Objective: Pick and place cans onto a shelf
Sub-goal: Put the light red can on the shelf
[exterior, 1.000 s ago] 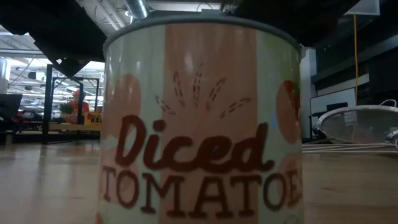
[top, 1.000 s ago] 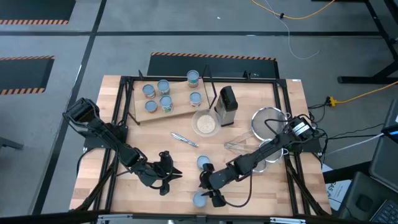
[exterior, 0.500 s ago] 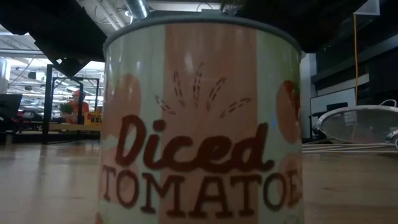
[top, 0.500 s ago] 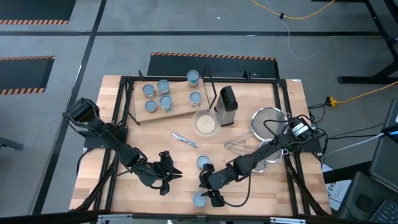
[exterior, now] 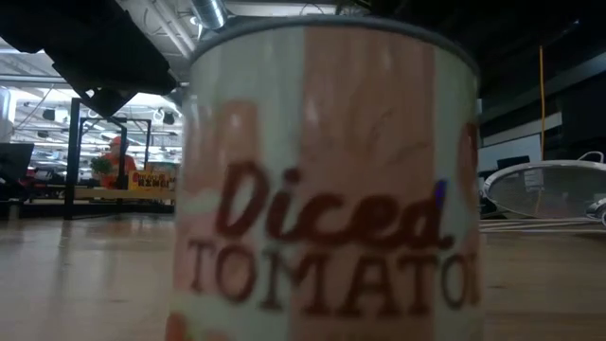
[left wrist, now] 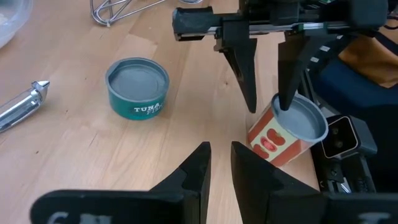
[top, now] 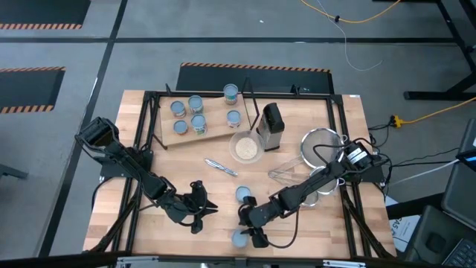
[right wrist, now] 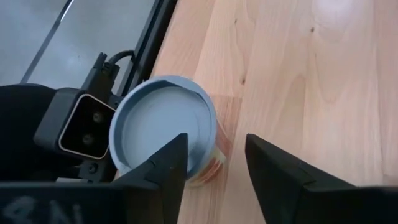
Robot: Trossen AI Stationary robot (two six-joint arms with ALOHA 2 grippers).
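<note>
Right hand (left wrist: pixel 267 106) open over tilted tomato can (left wrist: pixel 287 129).

Even overhead light on my table (top: pixel 297 104), soft shadows under my arms, low view's tomato can (exterior: pixel 327 180) was blurred, bright ceiling glare behind, wrist views sharp.

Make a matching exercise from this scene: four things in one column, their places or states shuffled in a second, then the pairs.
1. diced tomatoes can
2. tuna can
3. shelf
4. left tool

A. holds six cans
B. upright on bare tabletop, nothing touching it
C. tilted under the right tool
D. fingers nearly together, empty

Pairs: 1-C, 2-B, 3-A, 4-D
</note>
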